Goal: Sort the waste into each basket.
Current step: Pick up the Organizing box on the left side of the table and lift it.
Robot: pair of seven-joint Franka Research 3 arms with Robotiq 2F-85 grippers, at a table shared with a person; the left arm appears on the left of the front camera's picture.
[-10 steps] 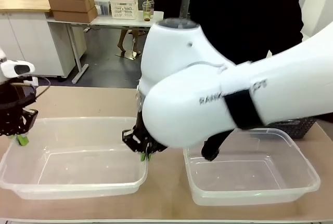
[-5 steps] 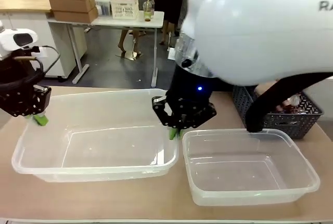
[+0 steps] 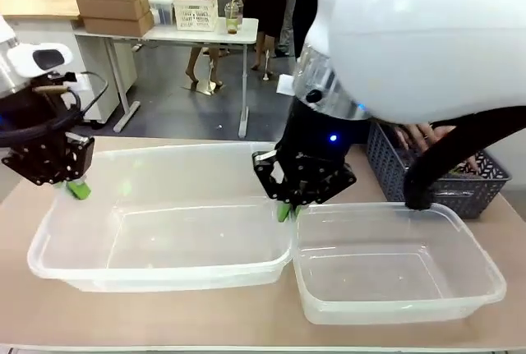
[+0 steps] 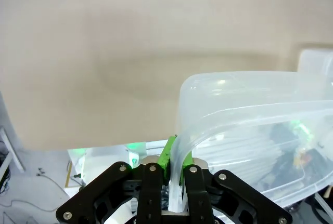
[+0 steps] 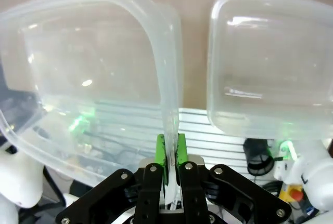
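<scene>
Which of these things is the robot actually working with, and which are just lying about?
Job: left clear tub, its rim pinched by left gripper and right gripper; right clear tub on the table; probably the grey basket, a person's hand in it.
Lying about: cardboard boxes, white crate, far behind.

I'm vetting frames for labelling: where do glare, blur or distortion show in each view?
Front view: the near right arm blocks the upper right. Left wrist view: the tub looks bowed, with green glints. Right wrist view: white highlights on that tub's wall.
</scene>
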